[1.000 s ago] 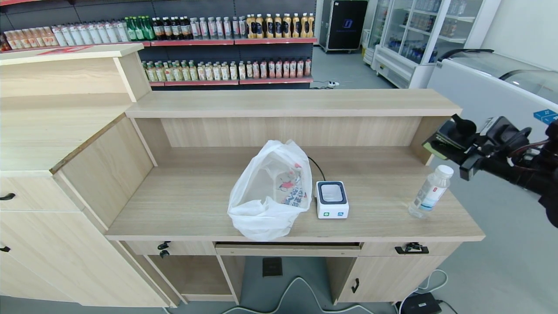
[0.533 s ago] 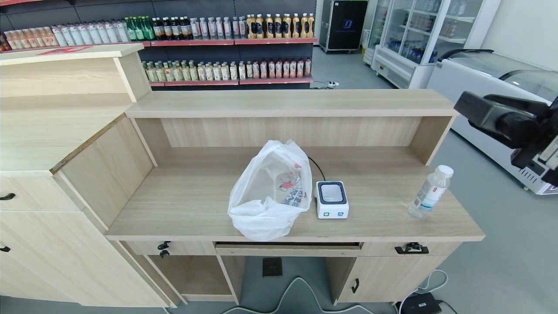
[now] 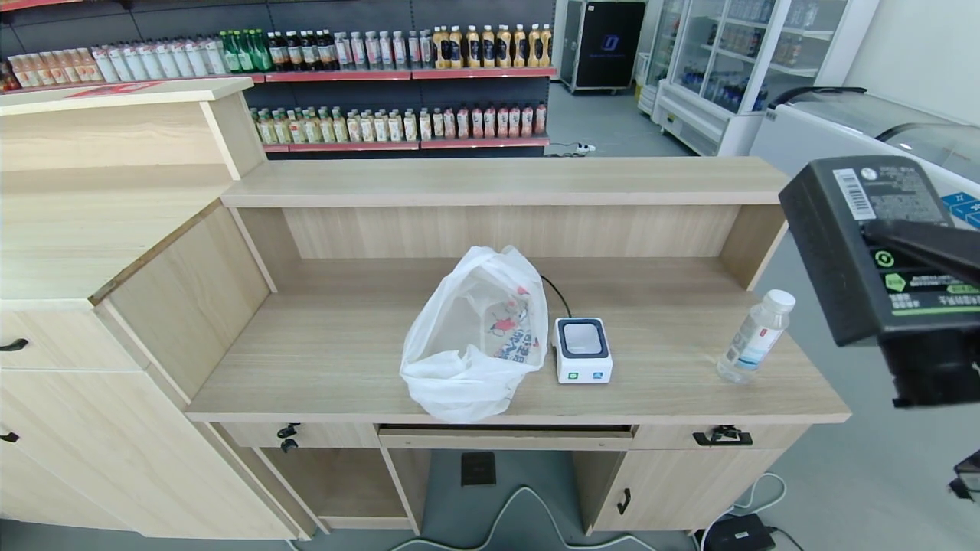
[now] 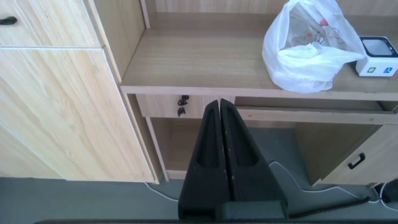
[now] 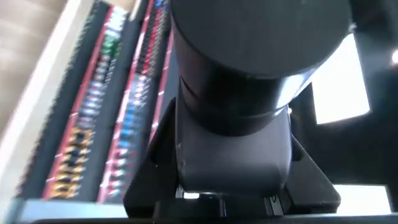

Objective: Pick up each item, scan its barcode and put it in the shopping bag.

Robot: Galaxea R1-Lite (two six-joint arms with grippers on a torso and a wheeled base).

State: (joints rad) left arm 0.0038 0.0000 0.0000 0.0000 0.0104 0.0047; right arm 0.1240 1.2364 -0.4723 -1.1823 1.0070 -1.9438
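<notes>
1. Change is confined to the right tool [image 3: 865, 245]. Half a second ago its black body sat higher and smaller at the right edge of the head view. It now looms larger and lower there, with the labelled face of the black item it holds turned to the camera.
2. The right tool is about a third open, around the item it holds.
3. The water bottle [image 3: 754, 337] has not moved. It stands upright on the table [image 3: 344, 344], just beside and below the right tool, apart from it.
4. The scanner [image 3: 583, 350] sits farther from that tool than the bottle. The shopping bag [image 3: 475, 337] lies beyond it, touching its side. Both are where they were.
5. The left tool [image 4: 220, 107] is closed narrow on nothing. It is higher than the tabletop and faces the table's front, with the bag ahead and off to one side.
</notes>
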